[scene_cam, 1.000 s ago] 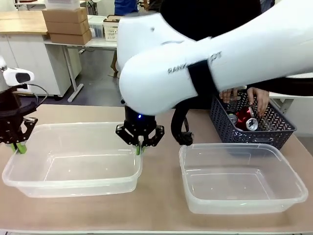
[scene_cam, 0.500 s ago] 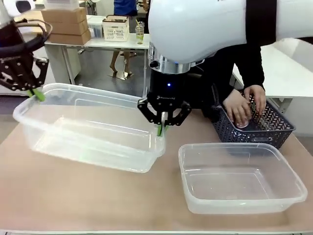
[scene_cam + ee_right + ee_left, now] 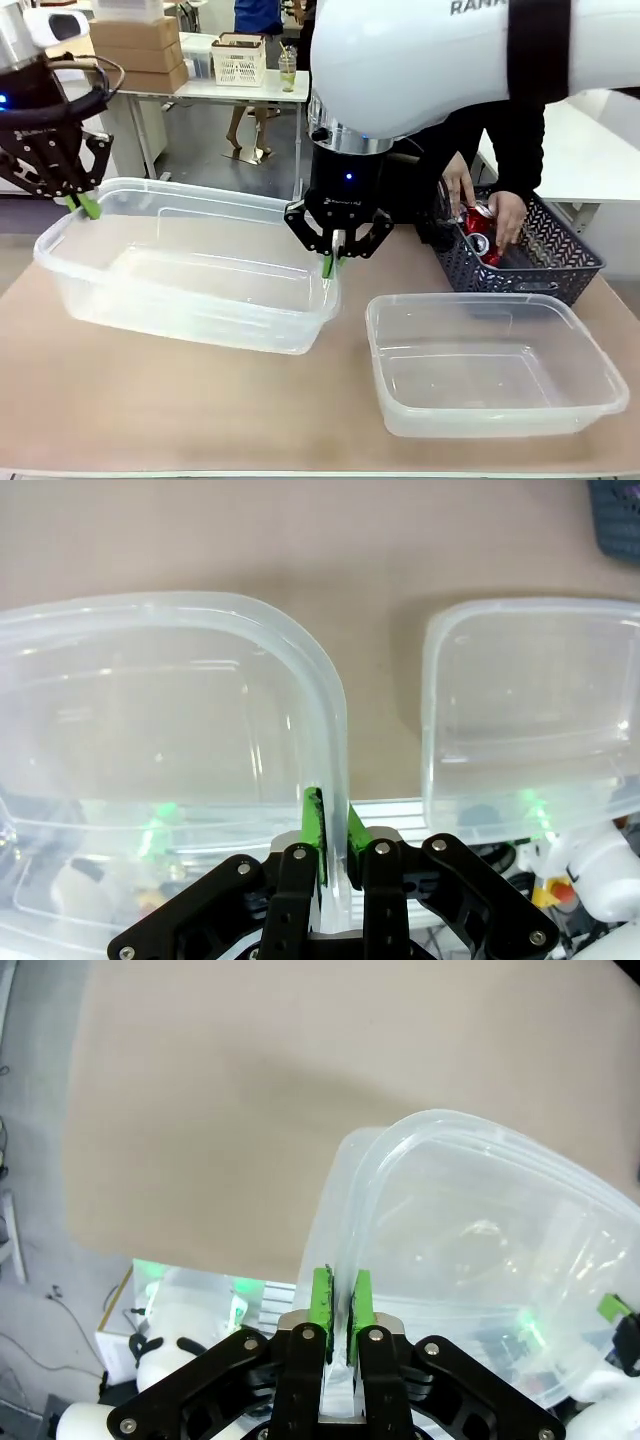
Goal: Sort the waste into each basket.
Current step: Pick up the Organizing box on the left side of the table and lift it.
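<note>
While the resting tub (image 3: 470,298) sits flat on the table (image 3: 200,410) with nothing in it, the held tub (image 3: 190,300) hangs just beside it, gripped by both arms. The left gripper (image 3: 85,205) has its green fingers (image 3: 90,207) closed on the rolled rim at the corner of the held tub farthest from the resting tub. The right gripper (image 3: 328,265) pinches the rim of the end nearest the resting tub. The held tub is tilted, its end away from the resting tub higher than the end beside it; whether its low near corner touches the table I cannot tell. It also holds nothing. In the left wrist view the left gripper (image 3: 340,1280) has its two pads pressed on either side of the thin clear rim of the held tub (image 3: 480,1240), with bare table beyond. In the right wrist view the right gripper (image 3: 328,805) clamps the rim the same way, the held tub (image 3: 150,700) on one side of its fingers and the resting tub (image 3: 530,680) just apart on the other. Behind the resting tub, at its far side, stands a dark lattice basket (image 3: 560,275). A person's hands (image 3: 505,215) reach into this basket, and red-and-silver cans (image 3: 480,222) lie between them, one of them at the fingertips. The bottles I cannot make out.
</note>
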Controlling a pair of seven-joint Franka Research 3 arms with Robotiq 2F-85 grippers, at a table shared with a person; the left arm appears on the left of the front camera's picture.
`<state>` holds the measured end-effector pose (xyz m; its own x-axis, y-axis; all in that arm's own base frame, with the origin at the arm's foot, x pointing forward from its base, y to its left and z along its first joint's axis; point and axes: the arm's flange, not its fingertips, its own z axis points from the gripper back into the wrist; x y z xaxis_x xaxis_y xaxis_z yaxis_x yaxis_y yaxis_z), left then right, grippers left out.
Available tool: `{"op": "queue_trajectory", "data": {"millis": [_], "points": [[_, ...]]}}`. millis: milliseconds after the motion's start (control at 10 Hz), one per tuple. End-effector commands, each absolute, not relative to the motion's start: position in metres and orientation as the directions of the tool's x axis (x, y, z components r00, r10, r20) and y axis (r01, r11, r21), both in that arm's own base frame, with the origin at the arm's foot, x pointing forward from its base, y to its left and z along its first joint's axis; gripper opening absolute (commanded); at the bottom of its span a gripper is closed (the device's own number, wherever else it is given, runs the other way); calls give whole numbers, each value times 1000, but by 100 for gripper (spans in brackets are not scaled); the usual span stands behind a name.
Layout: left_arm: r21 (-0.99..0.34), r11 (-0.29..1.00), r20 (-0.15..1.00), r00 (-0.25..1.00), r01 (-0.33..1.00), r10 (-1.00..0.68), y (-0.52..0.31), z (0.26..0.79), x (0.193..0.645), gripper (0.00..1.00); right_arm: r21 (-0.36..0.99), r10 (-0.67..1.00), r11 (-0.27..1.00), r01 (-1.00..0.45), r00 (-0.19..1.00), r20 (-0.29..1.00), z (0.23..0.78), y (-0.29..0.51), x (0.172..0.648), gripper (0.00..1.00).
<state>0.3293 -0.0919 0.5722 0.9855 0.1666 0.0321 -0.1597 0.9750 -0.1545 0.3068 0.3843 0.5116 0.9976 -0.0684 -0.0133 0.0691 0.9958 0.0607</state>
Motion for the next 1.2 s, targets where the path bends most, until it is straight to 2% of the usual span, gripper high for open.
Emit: {"op": "queue_trajectory", "data": {"millis": [0,300,600,800,1100], "points": [[-164,979,51,990,-119,129,-107,571,332,9,47,-89,995,88,996,-1,520,373,313,6],[-247,967,88,993,-58,82,-150,551,328,9,47,-85,995,84,996,21,544,329,331,6],[-306,950,118,987,-65,106,-195,527,336,9,10,-81,997,81,997,-16,544,282,330,6],[-350,936,114,991,-22,66,-221,523,338,9,4,-66,998,66,997,-35,527,259,333,6],[-369,930,106,993,-2,44,-241,521,338,9,77,-73,994,75,997,-20,492,235,343,6]]}}
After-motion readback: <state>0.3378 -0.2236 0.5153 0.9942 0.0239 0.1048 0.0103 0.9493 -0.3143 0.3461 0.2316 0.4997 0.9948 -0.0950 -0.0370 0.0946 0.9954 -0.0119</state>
